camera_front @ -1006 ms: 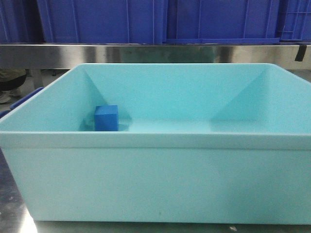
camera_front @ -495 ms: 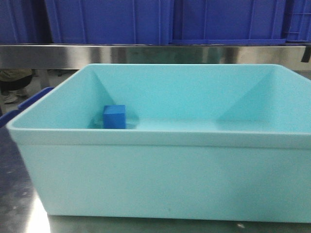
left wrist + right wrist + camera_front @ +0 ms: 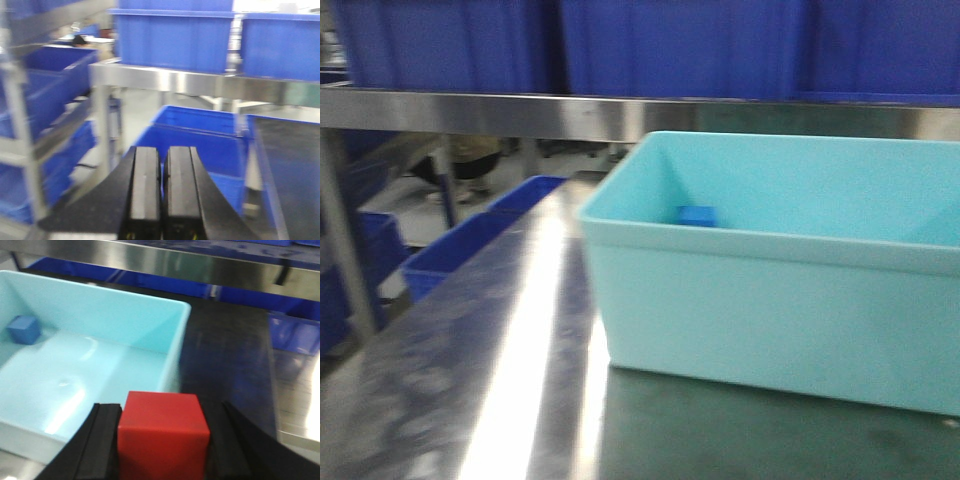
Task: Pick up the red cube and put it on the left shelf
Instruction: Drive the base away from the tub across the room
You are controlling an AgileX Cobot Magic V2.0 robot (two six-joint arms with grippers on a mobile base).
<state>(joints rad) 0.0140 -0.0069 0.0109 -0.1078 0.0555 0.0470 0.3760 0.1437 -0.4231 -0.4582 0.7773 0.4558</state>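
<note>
The red cube [image 3: 162,440] is clamped between the black fingers of my right gripper [image 3: 165,412], which is shut on it. It hangs above the near right corner of the turquoise bin [image 3: 182,335]. A blue cube [image 3: 23,330] lies in that bin's far left corner, and also shows in the front view as the blue cube [image 3: 697,215]. My left gripper [image 3: 163,150] is shut with nothing in it and points at blue bins. A steel rack [image 3: 55,132] with blue bins stands at the left; I cannot tell if it is the left shelf.
The turquoise bin [image 3: 770,300] stands on a steel table [image 3: 500,380]. A steel shelf [image 3: 480,110] above carries large blue bins [image 3: 680,45]. Low blue bins [image 3: 470,245] sit off the table's left edge, and open blue bins [image 3: 200,145] lie under my left gripper.
The front view has swung left. The turquoise bin has slid to the right of the frame and looks farther off. The table's left side and low blue bins have come into sight.
</note>
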